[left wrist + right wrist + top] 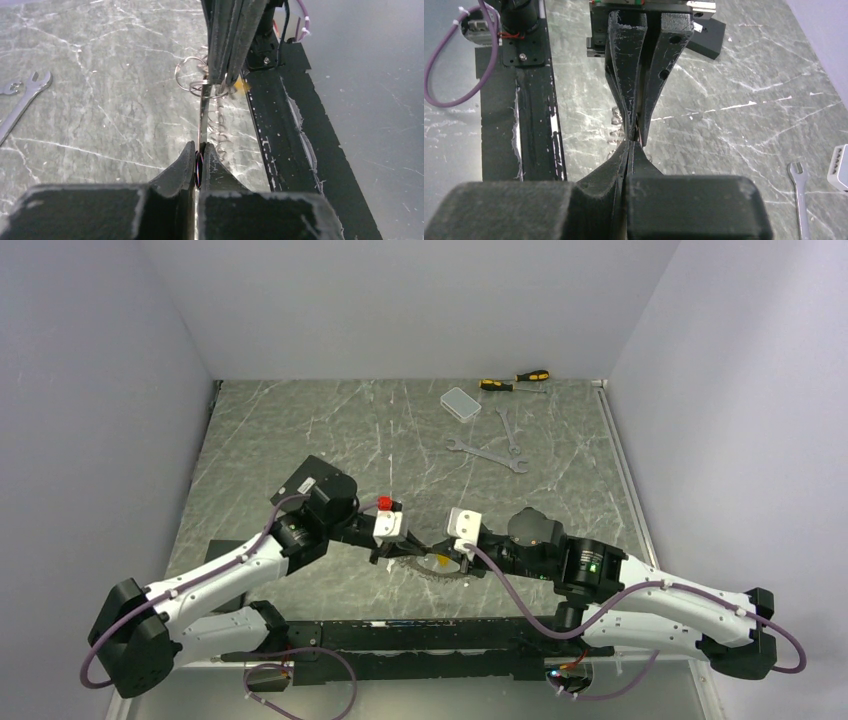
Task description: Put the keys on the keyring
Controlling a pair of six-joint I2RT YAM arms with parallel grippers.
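Marble-look top (300,430): grey-green, white veins, flat, matte. Walls closed it in on left, back and right.
Ring (424,569): thin steel, at centre near the front edge, spanning between both grippers. Looked edge-on from the left wrist.
Small loops: wire, silver, strung along the ring like gear teeth.
Yellow key (441,560): tiny, at the ring's right side, just beside the right fingertips. Blurred in the wrist view.
Left gripper (199,150): black fingers pressed onto the ring's near rim, pinching it.
Right gripper (630,146): fingers pressed together, nearly tip to tip with the left. What sat between them was hidden.
Wire loops (190,74): thin, round, bunched at the right tips.
Rail (420,635): black, scuffed, along the near edge just beside the ring. Tight room on that side, open marble toward the back.
Wrenches (487,453): two, silver, flat, toward the back, a little right of centre, well apart from the ring.
Screwdrivers (515,381), box (460,403): near the back edge, box clear and rectangular.
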